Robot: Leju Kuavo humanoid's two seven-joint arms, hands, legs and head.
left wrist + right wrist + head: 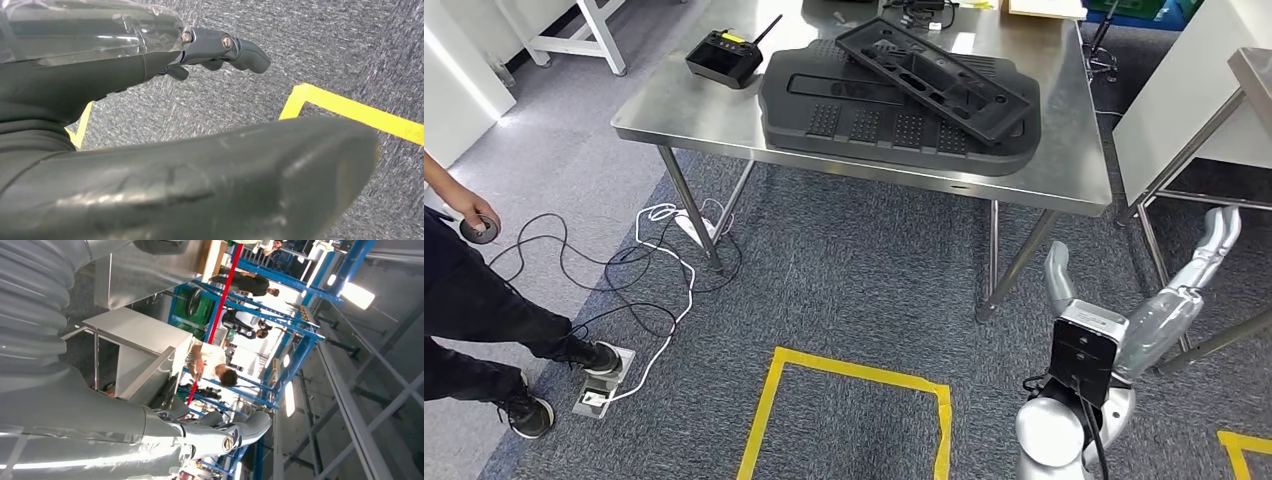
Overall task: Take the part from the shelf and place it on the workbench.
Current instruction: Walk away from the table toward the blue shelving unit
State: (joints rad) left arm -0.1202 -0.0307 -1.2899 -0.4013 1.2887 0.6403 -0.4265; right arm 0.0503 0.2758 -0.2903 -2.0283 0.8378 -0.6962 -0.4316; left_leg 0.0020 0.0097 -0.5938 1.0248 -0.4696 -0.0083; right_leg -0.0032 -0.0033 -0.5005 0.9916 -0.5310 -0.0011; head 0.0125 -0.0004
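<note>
We saw the steel workbench (1064,170) bearing the large black part (894,115), with a smaller black frame (939,75) lying tilted on it. Our right hand (1214,235) was raised beside the bench, fingers extended, empty; our left hand (220,50) hung over the carpet, holding nothing.

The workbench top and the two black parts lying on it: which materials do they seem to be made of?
The workbench top looks like brushed stainless steel: silver-grey, with soft reflections. The large black part and the frame-like black part resting across it look like matte moulded plastic, with ribbed and recessed shapes; rubber cannot be excluded.
</note>
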